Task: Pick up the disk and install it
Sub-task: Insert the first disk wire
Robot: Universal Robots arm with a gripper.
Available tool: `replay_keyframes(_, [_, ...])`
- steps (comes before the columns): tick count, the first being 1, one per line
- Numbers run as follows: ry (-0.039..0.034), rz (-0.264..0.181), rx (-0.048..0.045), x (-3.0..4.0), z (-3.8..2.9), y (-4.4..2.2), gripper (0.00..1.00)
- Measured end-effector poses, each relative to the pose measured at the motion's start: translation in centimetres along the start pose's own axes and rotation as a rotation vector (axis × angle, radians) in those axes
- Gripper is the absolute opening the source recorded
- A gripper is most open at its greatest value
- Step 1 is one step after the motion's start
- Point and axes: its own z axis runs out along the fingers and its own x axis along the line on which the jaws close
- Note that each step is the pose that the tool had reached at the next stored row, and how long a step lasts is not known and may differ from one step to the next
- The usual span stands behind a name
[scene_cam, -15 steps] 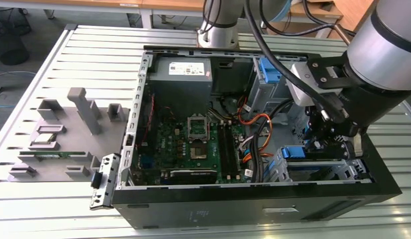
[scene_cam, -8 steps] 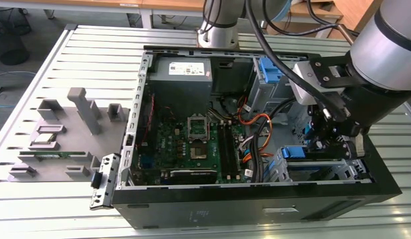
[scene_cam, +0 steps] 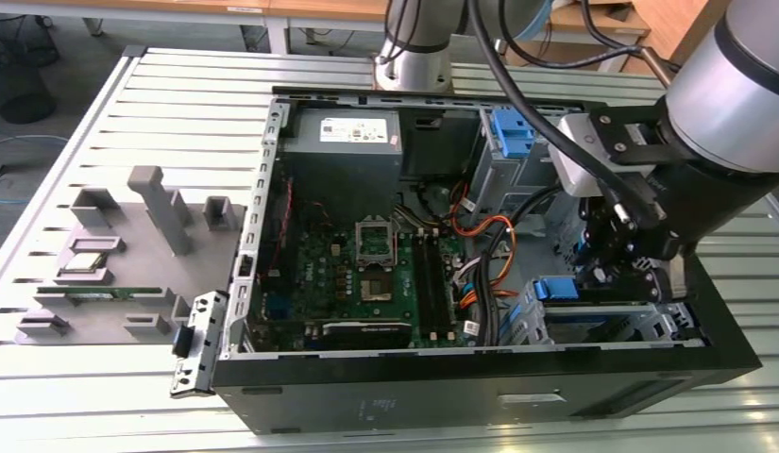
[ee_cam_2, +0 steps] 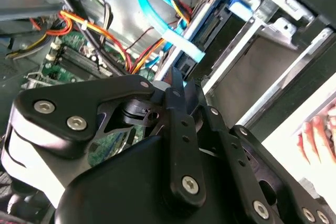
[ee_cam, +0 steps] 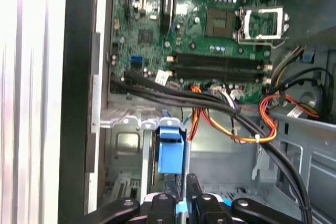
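open pc case (scene_cam: 279, 142); pincer (ee_cam: 181, 195) hides most of disk (ee_cam: 170, 153).

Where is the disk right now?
The disk sits in the metal drive cage at the case's corner on the exterior view's right, directly under the gripper.

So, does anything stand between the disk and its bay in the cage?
Nothing visible does. In the first wrist view the disk sits edge-on inside the metal cage, with the gripper right at its end. The black cables pass beside the cage, not across the bay.
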Motion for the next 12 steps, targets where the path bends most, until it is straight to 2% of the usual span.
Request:
replay_keyframes(2, [-0.0010,0.002,-0.0244,0.00,0.04,-0.02,0.23])
replay_keyframes(5, [-0.0035,0.008,-0.0778,0.01,0.10,-0.14,0.23])
replay_keyframes(6, [-0.0038,0.008,-0.0859,0.01,0.10,-0.16,0.23])
replay_keyframes(12, [-0.0035,0.008,-0.0862,0.02,0.10,-0.31,0.23])
